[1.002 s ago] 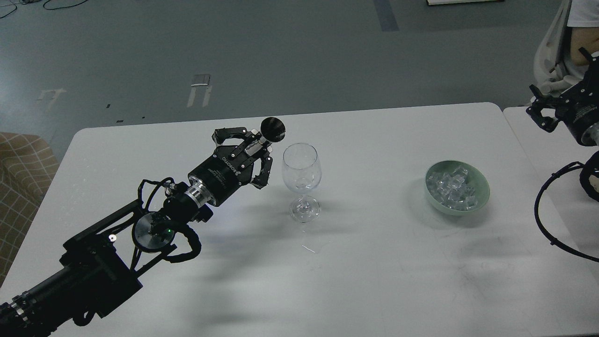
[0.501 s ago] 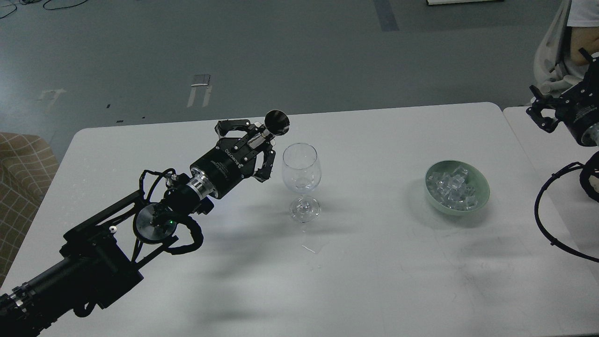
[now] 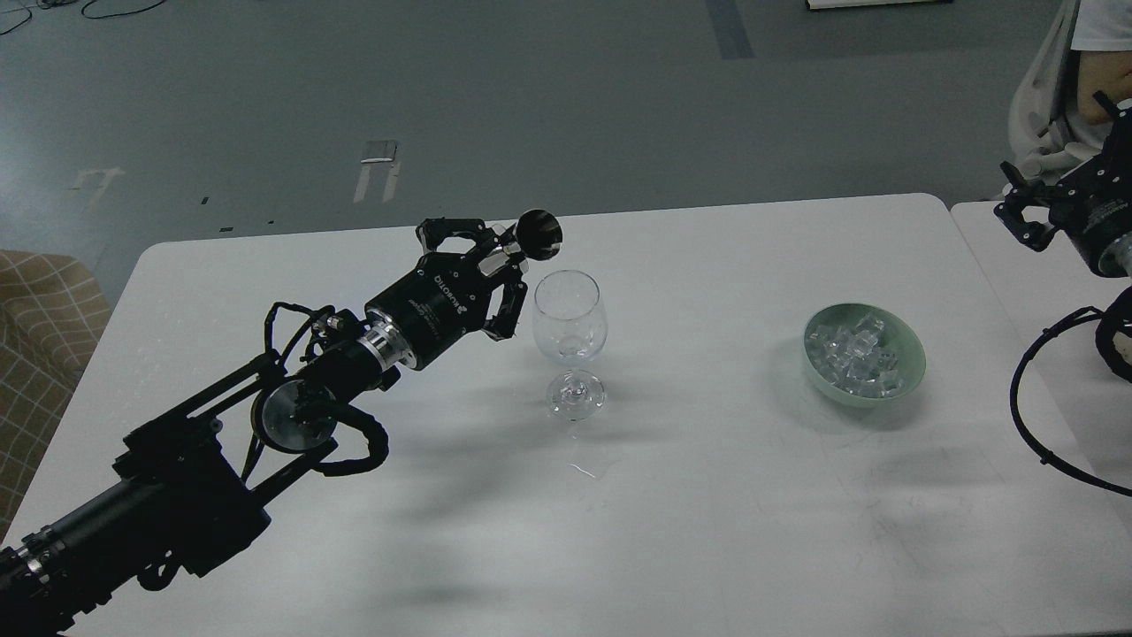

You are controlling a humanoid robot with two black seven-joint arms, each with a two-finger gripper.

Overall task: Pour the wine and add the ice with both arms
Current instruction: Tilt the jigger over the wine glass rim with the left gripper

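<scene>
Step in hand: pouring stage, judged. The left gripper (image 3: 482, 265) carries a small dark pourer (image 3: 538, 234) whose round mouth sits just beside the rim of the wine glass (image 3: 569, 329), at the rim's 10 o'clock.
Left tool state: fingers closed around the pourer's silver neck; the pourer is tilted toward the bowl of the glass.
Glass: upright on the white table (image 3: 707, 495), apparently empty; no liquid can be made out.
Right tool state: the right gripper (image 3: 1026, 217) hangs at the table's 2 o'clock corner, fingers spread, holding nothing.
Ice (image 3: 853, 354): heaped in the pale green bowl (image 3: 911, 354), at 3 o'clock from the glass and well apart from it.
Next move, judged: bring the pourer mouth over the rim and tilt further without touching the glass.
Risk: a sideways knock could topple the stemmed glass.
</scene>
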